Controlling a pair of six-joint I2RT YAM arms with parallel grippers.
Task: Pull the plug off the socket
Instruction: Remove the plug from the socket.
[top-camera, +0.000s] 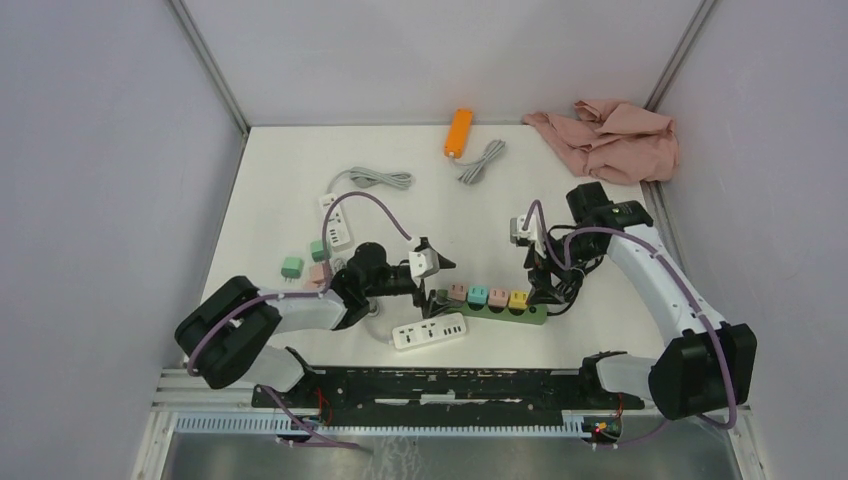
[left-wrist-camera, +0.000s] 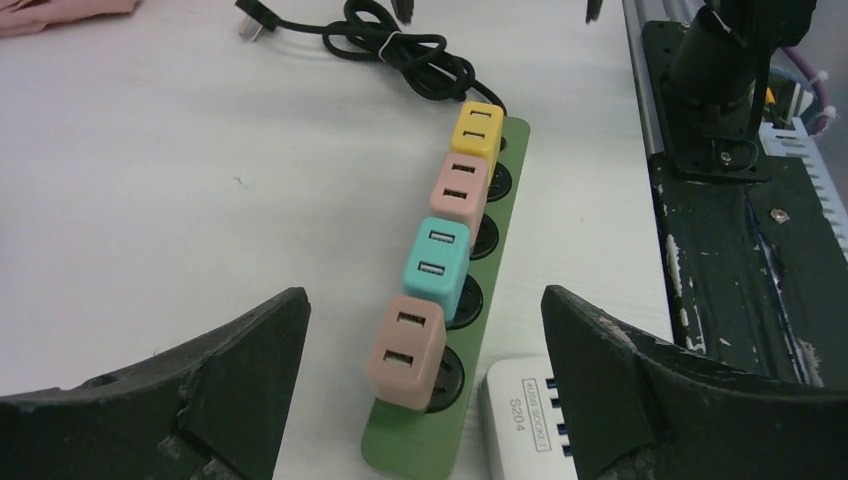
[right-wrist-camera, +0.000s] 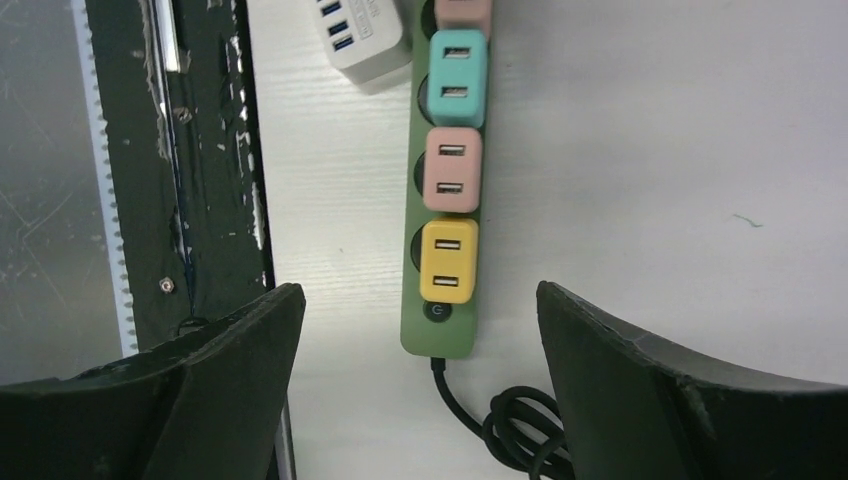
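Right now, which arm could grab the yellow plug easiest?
Right, probably. The right gripper is open at the green strip's cord end, yellow plug nearest its fingers. The left gripper faces the far end, nearest a pink plug.

My left arm (top-camera: 300, 310) reaches from its base toward the middle, with the forearm low and nearly level and the wrist turned so the left end effector (top-camera: 440, 292) points right. In the left wrist view its jaws stand wide apart, with both fingers (left-wrist-camera: 250, 360) touching nothing and no grip on anything. My right arm (top-camera: 650, 270) rises from its base, bends at the elbow near the far right, and slopes down toward centre. The right end effector (top-camera: 545, 290) points down and left, facing the left one. Its jaws are spread wide too, and its fingers (right-wrist-camera: 230, 350) hold nothing.
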